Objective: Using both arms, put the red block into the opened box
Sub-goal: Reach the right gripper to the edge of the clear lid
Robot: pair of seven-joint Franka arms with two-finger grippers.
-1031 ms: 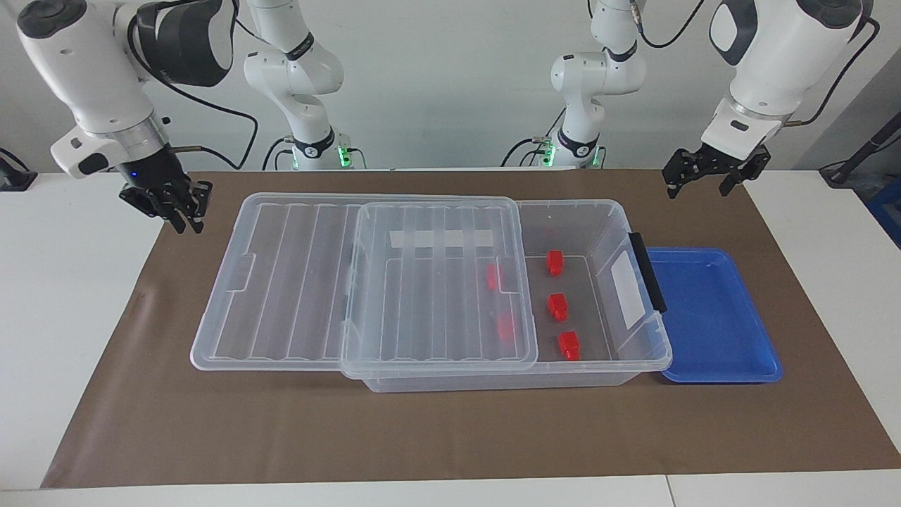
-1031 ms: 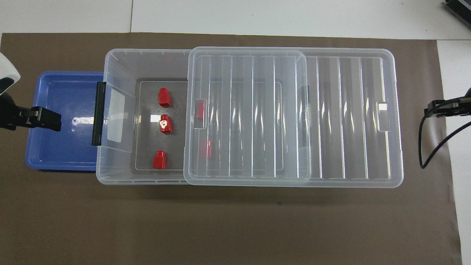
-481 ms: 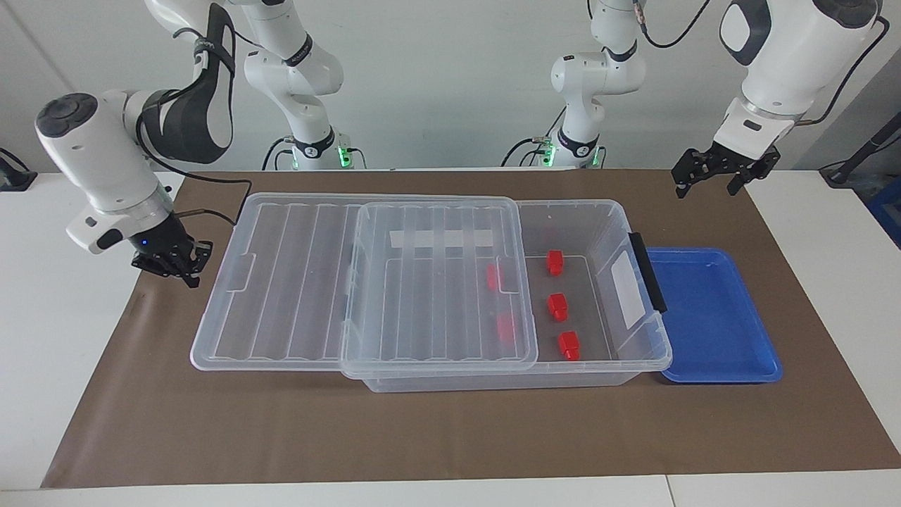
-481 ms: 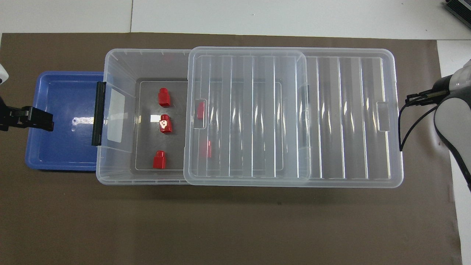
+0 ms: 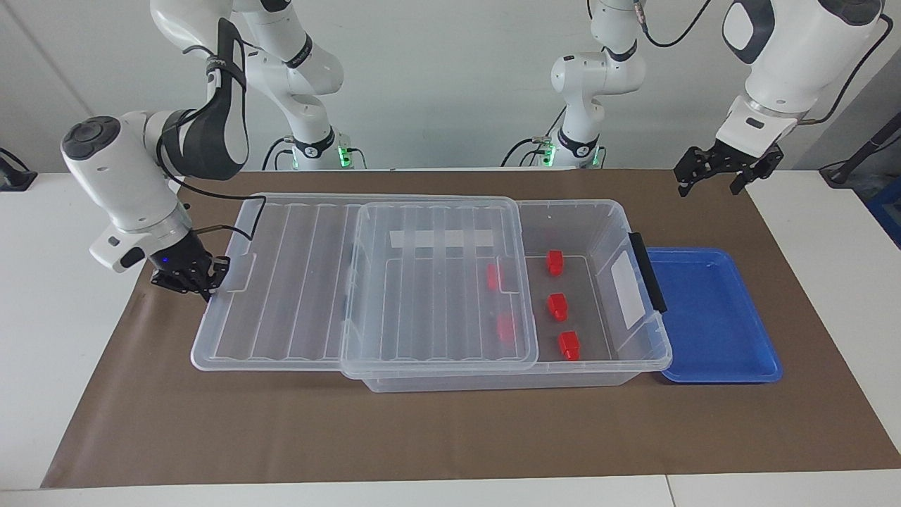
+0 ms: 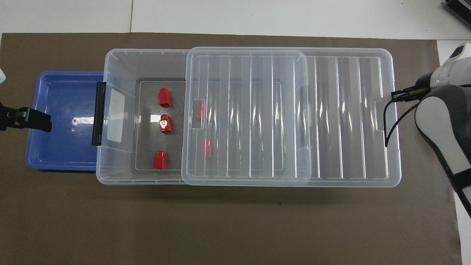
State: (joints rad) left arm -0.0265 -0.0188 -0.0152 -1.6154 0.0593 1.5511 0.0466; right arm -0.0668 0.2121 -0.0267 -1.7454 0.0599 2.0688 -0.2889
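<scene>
My right gripper is low at the right arm's end of the table, fingertips together and clamped on nothing, pressed against the end edge of the box's big ribbed lid just beside its notch. I judge the step to be sliding that lid along the box, so I should push flat and level along the lid's length, low on the rim. That way the tips do not ride up over it, and the push stays centred so the lid does not skew on the walls. Past the edge I touch, the box's covered part shows through the lid, and it may creep as I push. Farther on, two red blocks show only as blurred red patches through the plastic. Three more lie plainly on the box floor in its uncovered part, so all five are inside. Farther on come the black clip handle and then the blue tray, which holds nothing I can see. My left gripper waits in the air at that end, fingers spread and empty. From overhead I can see my right fingertips. I cannot tell whether the lid catches on the box.
</scene>
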